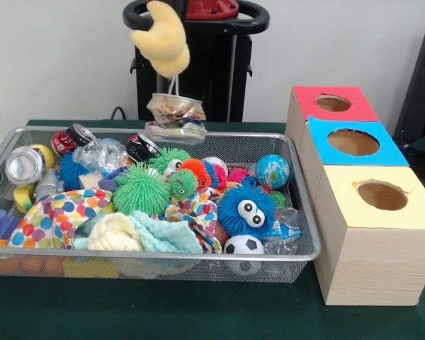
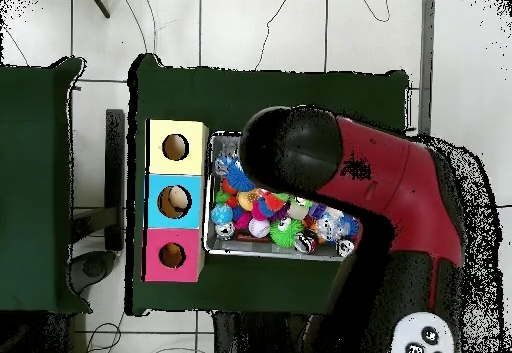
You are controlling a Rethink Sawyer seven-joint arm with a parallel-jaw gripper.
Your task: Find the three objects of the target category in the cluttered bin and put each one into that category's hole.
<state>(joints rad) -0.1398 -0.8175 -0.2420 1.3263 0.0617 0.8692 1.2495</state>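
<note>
The wire mesh bin (image 1: 163, 256) is full of toys. My gripper (image 1: 175, 95) is shut on a yellow plush moon. A crushed shiny container (image 1: 176, 112) dangles below it on a cord, above the bin's far rim. I cannot tell whether that container is a can or a bottle. Crushed cans lie in the bin's far left part: a silver-ended one (image 1: 23, 165), a red one (image 1: 65, 142) and a black one (image 1: 143, 147). The red-topped box's hole (image 1: 333, 103) is at the far right; it also shows in the overhead view (image 2: 172, 256). There the arm (image 2: 340, 169) hides much of the bin (image 2: 208, 231).
A blue-topped box (image 1: 386, 149) and a yellow-topped box (image 1: 421, 209) stand in a row with the red one, right of the bin. A crinkled clear bottle (image 1: 103, 152), rubbery spiky balls, a small football (image 1: 243, 245) and cloths fill the bin.
</note>
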